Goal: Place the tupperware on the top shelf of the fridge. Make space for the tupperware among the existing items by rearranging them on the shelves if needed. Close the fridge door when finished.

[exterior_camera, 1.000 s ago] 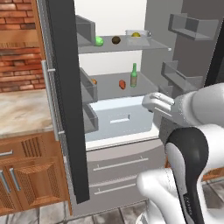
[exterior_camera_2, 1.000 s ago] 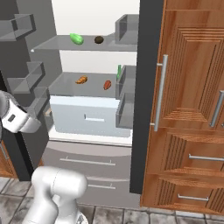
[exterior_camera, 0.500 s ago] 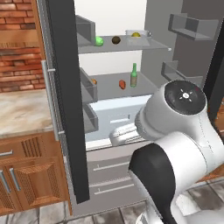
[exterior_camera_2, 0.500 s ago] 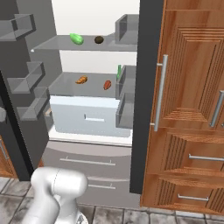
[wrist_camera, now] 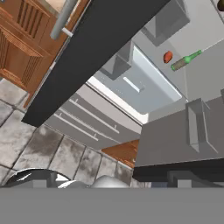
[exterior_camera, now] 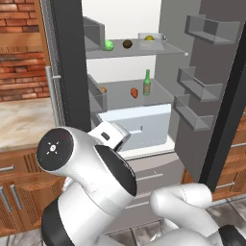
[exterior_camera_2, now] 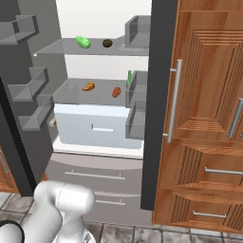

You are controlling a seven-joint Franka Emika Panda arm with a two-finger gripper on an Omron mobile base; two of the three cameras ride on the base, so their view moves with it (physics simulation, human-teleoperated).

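- Tool wide open, holding nothing, low before the fridge (exterior_camera: 144,129).
- Tupperware (exterior_camera: 152,39) sits far above it on the top shelf (exterior_camera: 139,49).
- Likely light, stiff, smooth: grip its long sides.

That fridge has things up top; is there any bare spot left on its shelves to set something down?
The top shelf has room: green cucumber, brown ball and tupperware don't fill it. The lower shelf has room too, with bare patches right of the green bottle and between the croissant and red piece.
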